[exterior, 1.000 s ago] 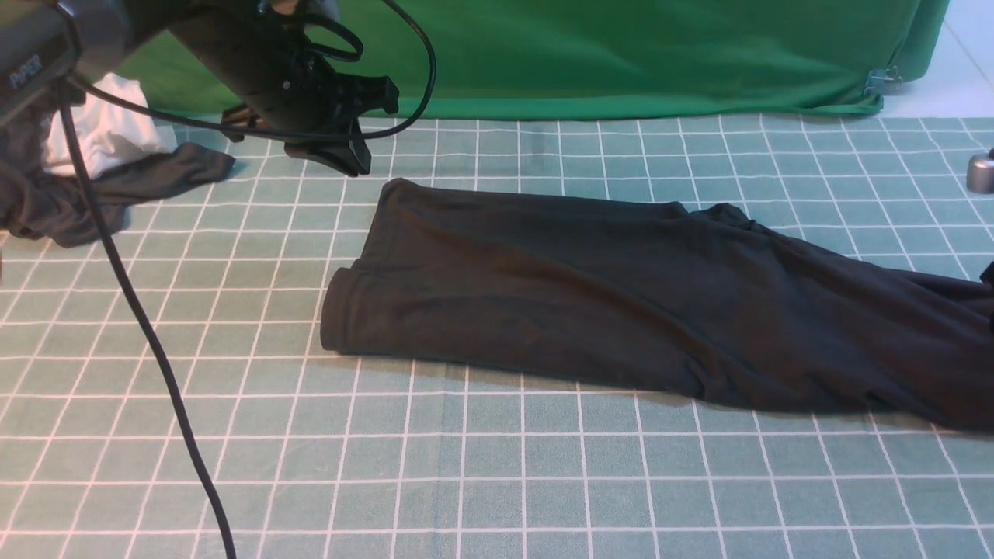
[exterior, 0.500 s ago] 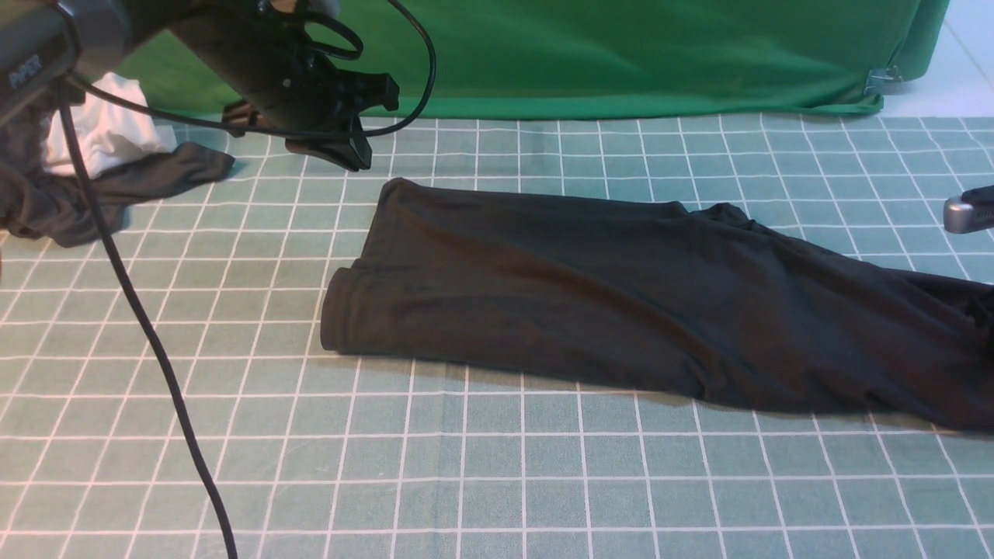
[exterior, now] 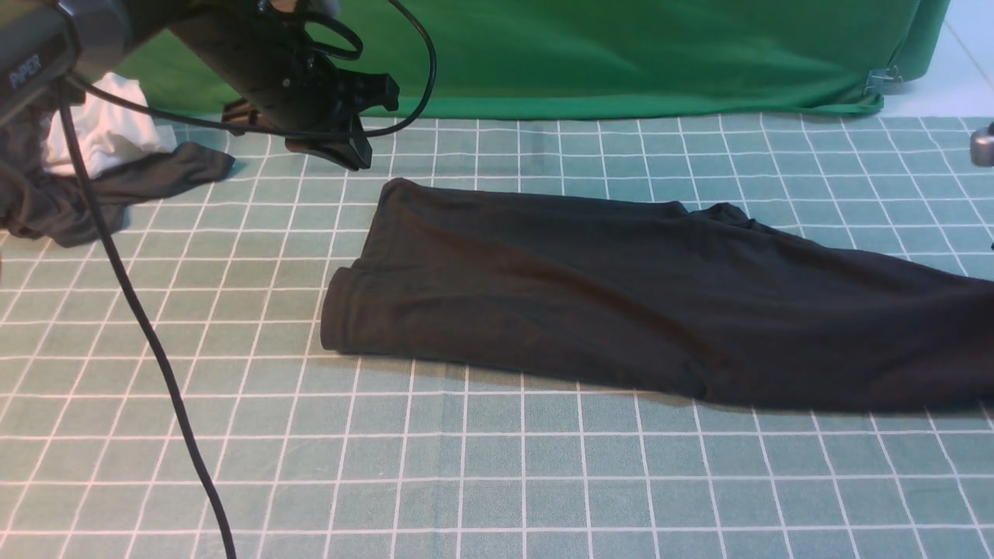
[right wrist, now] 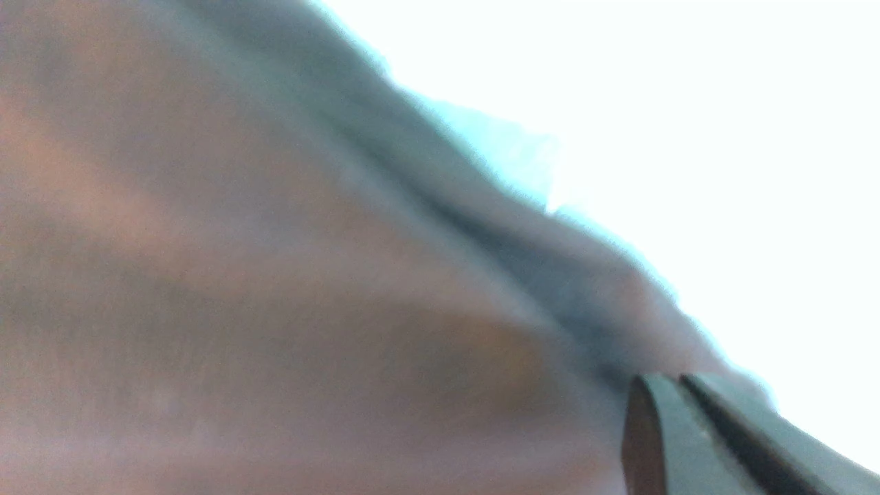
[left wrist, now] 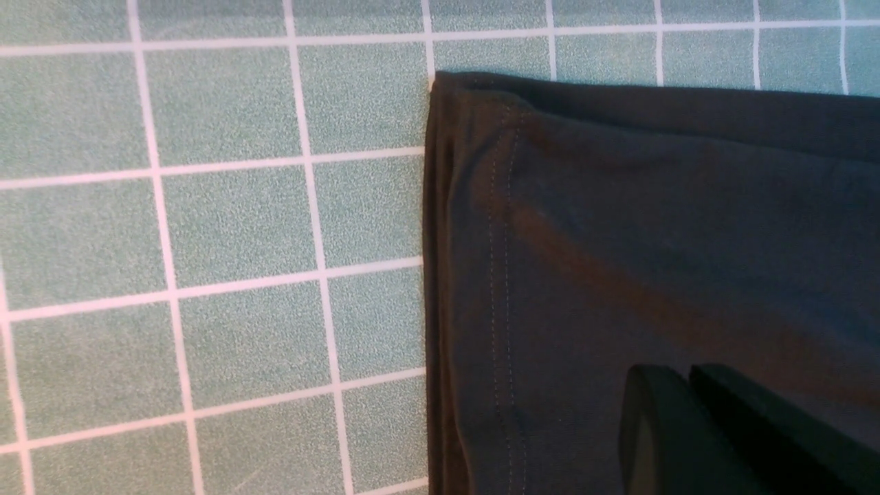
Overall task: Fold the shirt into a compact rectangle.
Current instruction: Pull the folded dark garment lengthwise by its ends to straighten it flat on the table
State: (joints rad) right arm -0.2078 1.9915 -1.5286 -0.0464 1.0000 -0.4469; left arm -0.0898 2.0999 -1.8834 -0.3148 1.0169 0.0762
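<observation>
Black knit shirt, already narrowed to a long flat band, on green white-gridded table cover. Long axis runs left to right across the table, right end slanting toward the robot and passing out of the front view. Stitched hem end is the left one.

Left gripper: fingers pressed together, nothing between them, held above the table just beyond the band's far left corner. Left wrist view looks down on that hemmed corner, so the cloth lies below and slightly to the robot's side of it.

Right gripper: fingers together; blurred dark cloth fills the left and lower part of the right wrist view and gathers to a ridge at the tips. Reads as a pinch on the right end, though the blur leaves some doubt.

Each arm nearest its own end. Judged next: fold along the long axis, one end carried over the other.

Dark garment with white cloth far left, well apart
</observation>
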